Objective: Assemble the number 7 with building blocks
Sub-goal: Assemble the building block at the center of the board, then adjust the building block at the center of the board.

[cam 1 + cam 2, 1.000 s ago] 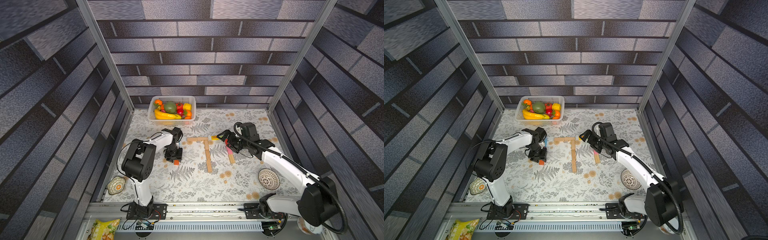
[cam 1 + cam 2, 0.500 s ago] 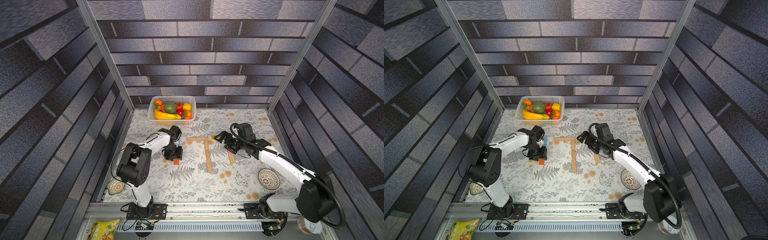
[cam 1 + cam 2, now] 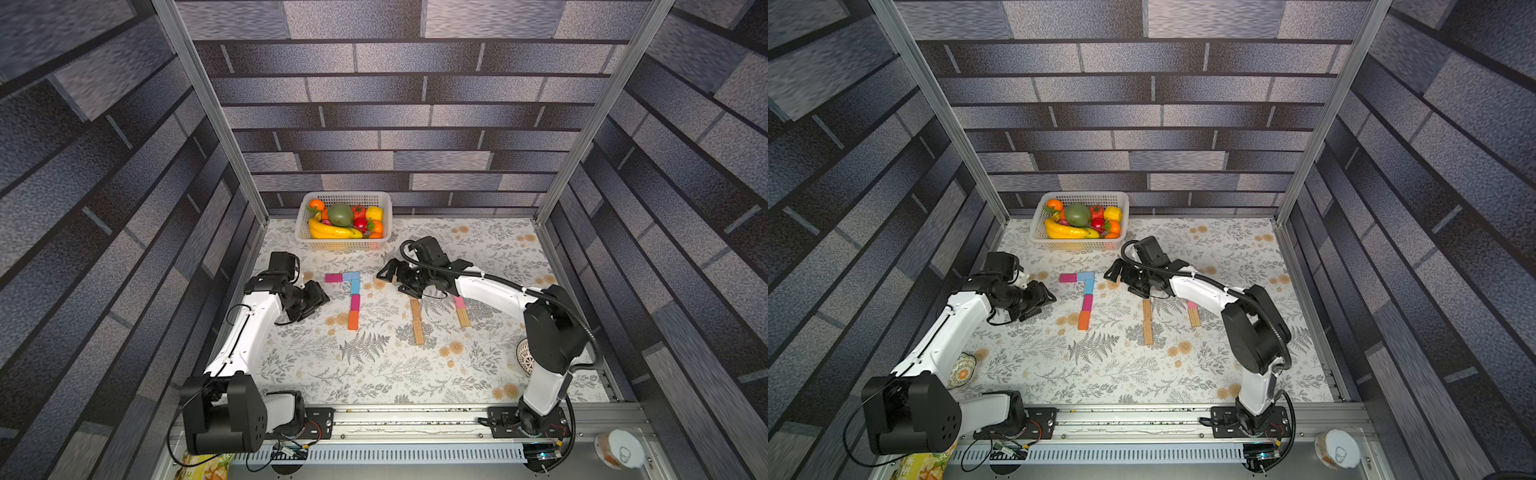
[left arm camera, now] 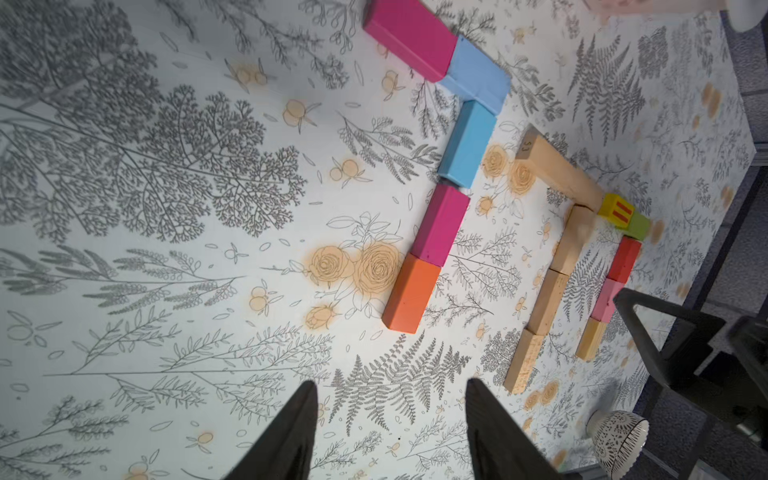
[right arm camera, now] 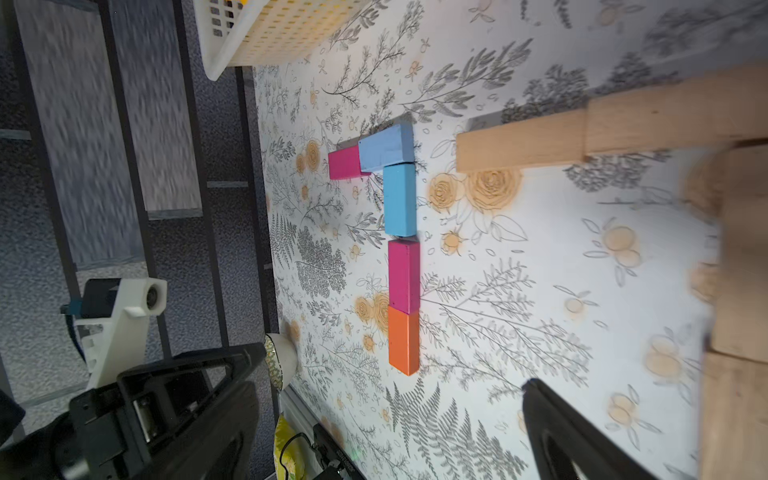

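Building blocks make up the number 7 [image 3: 355, 296], which lies flat on the flowery table [image 3: 374, 374], a bit left of the middle in both top views. Its top bar is a magenta bar block [image 3: 333, 277] touching a pale blue block [image 3: 351, 275]. Its stem runs down the picture: a bright blue block [image 3: 355, 286], a magenta stem block [image 3: 354, 302], then an orange block [image 3: 353, 320]. They sit end to end, and the shape looks done to me.

Just right of it is a row of plain wood blocks [image 3: 417, 322]. Further right is a short row with a pink block [image 3: 459, 302].

The left gripper [image 4: 390, 384] is just left of the stem in the top views. Its jaws are spread apart and nothing is between them. I think the step now is to move this gripper away.

To do that well, it should go up first and then pull back toward the left side of the picture. It should not slide sideways. The blocks are loose, so one small bump could push the stem crooked.

The right gripper [image 3: 385, 275] hangs over the top end of the wood row. Its jaws are spread very wide and hold nothing. It is near the bright blue block, so it should keep to its own side.
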You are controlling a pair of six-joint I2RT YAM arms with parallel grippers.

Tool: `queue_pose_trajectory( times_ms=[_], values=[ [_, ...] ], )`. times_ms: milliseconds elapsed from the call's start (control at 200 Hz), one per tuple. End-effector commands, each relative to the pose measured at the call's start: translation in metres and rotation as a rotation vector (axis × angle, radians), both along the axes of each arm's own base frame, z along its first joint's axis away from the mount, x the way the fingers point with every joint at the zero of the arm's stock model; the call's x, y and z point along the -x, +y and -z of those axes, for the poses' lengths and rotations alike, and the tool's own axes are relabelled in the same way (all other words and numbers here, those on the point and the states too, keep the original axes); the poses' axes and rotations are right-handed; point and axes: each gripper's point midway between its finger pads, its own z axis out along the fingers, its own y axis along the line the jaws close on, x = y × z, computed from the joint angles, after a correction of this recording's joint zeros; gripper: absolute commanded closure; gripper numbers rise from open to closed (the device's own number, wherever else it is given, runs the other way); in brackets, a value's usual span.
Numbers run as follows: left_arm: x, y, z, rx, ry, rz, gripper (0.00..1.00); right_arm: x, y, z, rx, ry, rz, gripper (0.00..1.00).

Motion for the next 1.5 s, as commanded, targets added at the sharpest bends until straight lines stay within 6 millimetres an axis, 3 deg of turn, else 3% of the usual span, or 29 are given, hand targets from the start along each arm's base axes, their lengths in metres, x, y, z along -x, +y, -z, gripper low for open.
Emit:
queue_pose_trajectory(
  times_ms=[0, 50, 75, 195, 461, 977, 1498],
  values=[
    [0.012, -0.003, 0.002, 0.057, 0.037, -0.043, 0.40, 0.001, 0.035, 0.002, -0.050, 0.011, -0.055, 0.00],
    [0.016, 0.002, 0.005, 0.075, 0.047, -0.080, 0.40, 0.002, 0.049, 0.004, -0.064, 0.017, -0.072, 0.00],
    [0.017, 0.005, 0.006, 0.087, 0.046, -0.099, 0.40, 0.003, 0.054, 0.023, -0.045, 0.042, -0.079, 0.00],
    [0.026, 0.013, 0.011, 0.108, 0.064, -0.140, 0.40, 0.007, 0.071, 0.040, -0.054, 0.071, -0.089, 0.00],
    [0.028, 0.011, 0.017, 0.127, 0.080, -0.148, 0.40, 0.015, 0.083, 0.065, -0.063, 0.109, -0.083, 0.00],
    [0.025, 0.015, 0.018, 0.128, 0.088, -0.150, 0.40, 0.009, 0.095, 0.087, -0.092, 0.151, -0.061, 0.00],
    [0.021, 0.016, 0.017, 0.135, 0.092, -0.149, 0.40, 0.008, 0.097, 0.094, -0.103, 0.170, -0.051, 0.00]
  ],
)
